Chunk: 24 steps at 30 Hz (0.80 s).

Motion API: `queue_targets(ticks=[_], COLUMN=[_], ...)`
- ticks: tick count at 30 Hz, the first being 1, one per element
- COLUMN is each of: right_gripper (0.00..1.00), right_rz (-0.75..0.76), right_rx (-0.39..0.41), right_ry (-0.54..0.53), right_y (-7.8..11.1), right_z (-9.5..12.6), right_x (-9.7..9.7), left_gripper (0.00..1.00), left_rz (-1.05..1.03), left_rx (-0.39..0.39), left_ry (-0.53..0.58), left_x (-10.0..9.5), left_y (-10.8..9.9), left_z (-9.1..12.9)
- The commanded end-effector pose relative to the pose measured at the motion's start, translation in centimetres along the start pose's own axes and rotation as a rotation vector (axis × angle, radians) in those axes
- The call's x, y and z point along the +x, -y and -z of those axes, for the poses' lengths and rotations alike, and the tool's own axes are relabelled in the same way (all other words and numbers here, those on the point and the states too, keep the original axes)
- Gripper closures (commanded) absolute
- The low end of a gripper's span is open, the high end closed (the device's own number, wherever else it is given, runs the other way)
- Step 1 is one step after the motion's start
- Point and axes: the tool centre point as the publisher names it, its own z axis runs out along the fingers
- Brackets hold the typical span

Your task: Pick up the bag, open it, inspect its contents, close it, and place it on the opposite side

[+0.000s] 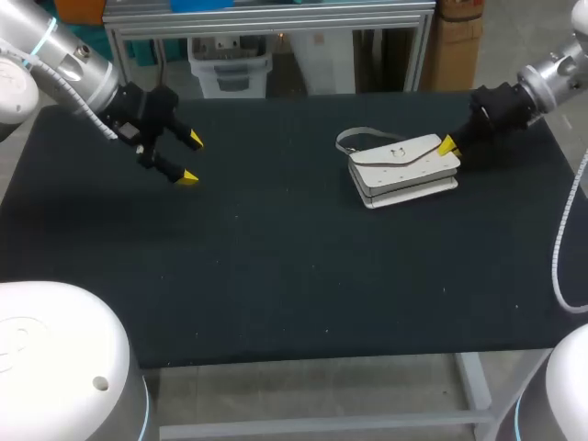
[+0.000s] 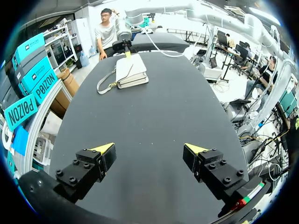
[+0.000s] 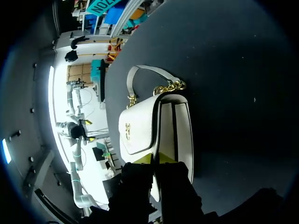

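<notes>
Right wrist view evidence puts the task at the gripping step: the white handbag [image 3: 140, 126] is lying flat and is pinched at its near end by the right gripper [image 3: 155, 159], whose fingers are drawn almost together on the flap's edge. A steady slide across the table is judged to be called for next. The left gripper [image 2: 148, 150] is held well apart from the handbag, fingers spread wide, holding nothing.

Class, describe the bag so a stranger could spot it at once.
On the black table, look to the far right side, by my right tool. The bag lies flat there: white, flapped, with a gold chain, unlike the black, yellow-tipped tool.
</notes>
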Motion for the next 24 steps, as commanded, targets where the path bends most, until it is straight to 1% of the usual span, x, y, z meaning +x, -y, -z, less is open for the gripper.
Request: queue_targets(ticks=[1, 9, 10, 11, 12, 13, 14, 15, 16, 17, 19, 20, 22, 24], right_gripper=[1.0, 1.0, 1.0, 1.0, 1.0, 1.0, 1.0, 1.0, 1.0, 1.0, 1.0, 1.0, 1.0, 1.0], right_rz=[0.0, 0.0, -0.017, -0.023, -0.031, -0.028, -0.025, -0.032, -0.026, -0.025, -0.022, -0.026, -0.023, -0.008], right_rx=[0.003, 0.003, -0.066, -0.087, -0.139, -0.157, -0.158, -0.191, -0.196, -0.222, -0.235, -0.247, -0.252, -0.233], right_ry=[-0.001, -0.001, -0.002, -0.006, -0.005, -0.018, -0.022, -0.016, -0.019, -0.023, -0.014, -0.026, -0.013, -0.046], right_y=[-0.1, -0.1, 0.5, 0.7, 1.3, 1.6, 1.9, 2.3, 2.5, 3.1, 3.6, 3.9, 4.4, 4.9], right_z=[0.1, 0.1, -0.7, -1.1, -2.0, -2.6, -3.1, -4.0, -4.4, -5.3, -6.6, -7.2, -8.5, -9.7], right_x=[0.0, 0.0, 0.4, 0.6, 1.0, 1.4, 1.7, 2.2, 2.5, 3.2, 4.0, 4.3, 5.1, 5.7], left_gripper=[0.0, 0.0, 0.0, 0.0, 0.0, 0.0, 0.0, 0.0, 0.0, 0.0, 0.0, 0.0, 0.0, 0.0], left_rz=[-0.001, -0.001, -0.001, -0.001, -0.001, -0.001, -0.001, -0.001, -0.001, -0.001, -0.001, -0.001, -0.001, -0.001], left_rx=[0.002, 0.002, 0.002, 0.002, 0.002, 0.002, 0.002, 0.002, 0.002, 0.002, 0.002, 0.002, 0.002, 0.002], left_ry=[0.002, 0.002, 0.002, 0.002, 0.002, 0.002, 0.002, 0.002, 0.002, 0.002, 0.002, 0.002, 0.002, 0.002], left_x=[0.0, 0.0, 0.0, 0.0, 0.0, 0.0, 0.0, 0.0, 0.0, 0.0, 0.0, 0.0, 0.0, 0.0], left_y=[0.0, 0.0, 0.0, 0.0, 0.0, 0.0, 0.0, 0.0, 0.0, 0.0, 0.0, 0.0, 0.0, 0.0], left_z=[-0.1, -0.1, -0.1, -0.1, -0.1, -0.1, -0.1, -0.1, -0.1, -0.1, -0.1, -0.1, -0.1, -0.1])
